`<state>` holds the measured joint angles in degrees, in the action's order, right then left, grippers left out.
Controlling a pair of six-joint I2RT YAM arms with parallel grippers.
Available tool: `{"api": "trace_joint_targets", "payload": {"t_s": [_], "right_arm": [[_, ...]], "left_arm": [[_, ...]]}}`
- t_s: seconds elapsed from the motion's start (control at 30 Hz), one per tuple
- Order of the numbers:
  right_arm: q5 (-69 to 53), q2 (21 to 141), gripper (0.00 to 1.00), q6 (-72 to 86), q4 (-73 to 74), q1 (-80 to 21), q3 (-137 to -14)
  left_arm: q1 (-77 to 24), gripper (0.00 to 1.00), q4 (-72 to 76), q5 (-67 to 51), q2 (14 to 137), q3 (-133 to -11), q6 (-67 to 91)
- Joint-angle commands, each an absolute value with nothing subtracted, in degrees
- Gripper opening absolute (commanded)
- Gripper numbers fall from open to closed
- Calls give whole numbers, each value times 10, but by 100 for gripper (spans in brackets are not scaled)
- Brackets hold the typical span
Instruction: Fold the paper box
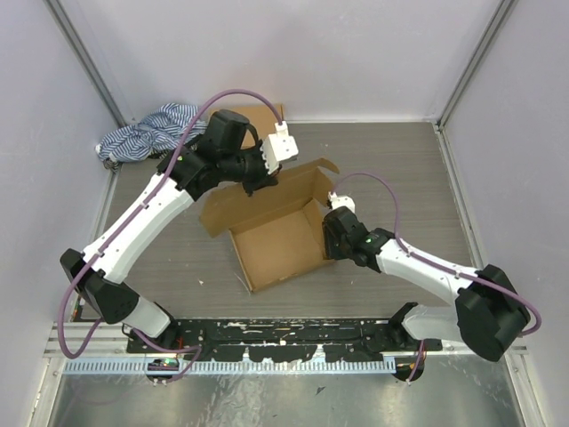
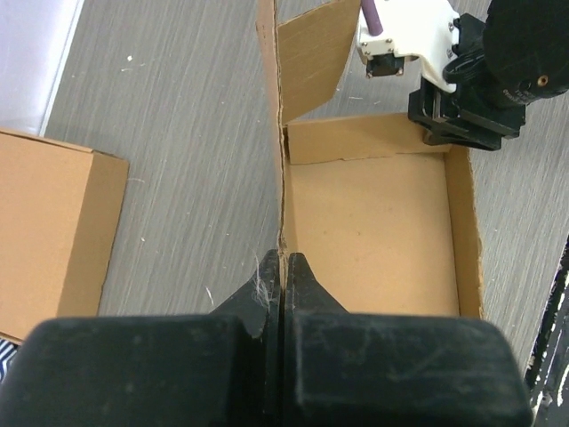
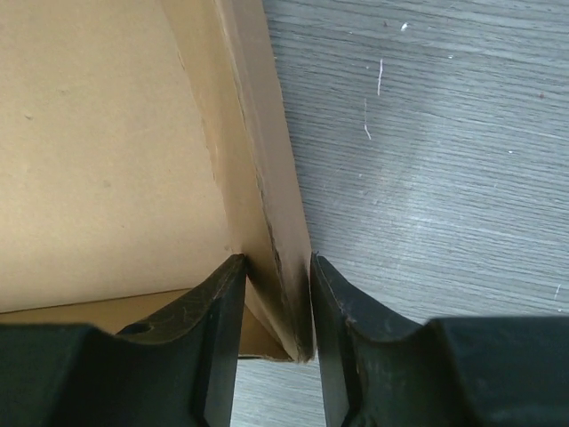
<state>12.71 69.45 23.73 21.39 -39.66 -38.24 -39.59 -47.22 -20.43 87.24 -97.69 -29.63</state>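
The paper box [image 1: 276, 238] sits open side up near the middle of the table, one flap standing at its far right corner and another lying flat toward the left edge. It looks like thin corrugated card: light, stiff along each panel, but ready to hinge at the creases and to crush or tear if it is squeezed hard. It should therefore be held by the thin top edge of a wall, close to a crease, with only modest pressure. The left tool [image 2: 283, 267] has its fingers pressed together on the edge of the raised lid at the box's far side, where a few card fibres are fraying. The right tool [image 3: 277, 267] straddles the right wall near a corner, one finger inside and one outside, and is closing to pinch the card between them. The left arm stretches in a long diagonal from the near left corner, its wrist curling back over the box, while the right arm lies low, reaching in from the near right corner
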Motion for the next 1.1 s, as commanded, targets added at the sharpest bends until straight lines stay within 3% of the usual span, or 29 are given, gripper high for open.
{"api": "trace_joint_targets", "payload": {"t_s": [0.0,0.07,0.13,0.37,0.67,0.93,1.0,1.07], "right_arm": [[180,715,41,246,198,-413,-409],[198,723,35,256,199,-418,-411],[213,720,18,269,200,-421,-410],[214,659,2,311,214,-422,-391],[208,627,1,362,229,-432,-359],[198,636,1,379,216,-450,-361],[187,640,7,373,213,-453,-364],[181,648,29,360,213,-454,-373]], "left_arm": [[-407,2,-470,-220,879,-998,-286],[-408,2,-470,-215,884,-1002,-280],[-409,2,-467,-193,891,-1006,-268],[-411,2,-413,-57,902,-1001,-228],[-412,1,-410,72,945,-1038,-124],[-431,2,-390,-13,923,-978,-71],[-433,2,-395,-23,922,-973,-68],[-433,2,-406,-26,930,-976,-72]]}}
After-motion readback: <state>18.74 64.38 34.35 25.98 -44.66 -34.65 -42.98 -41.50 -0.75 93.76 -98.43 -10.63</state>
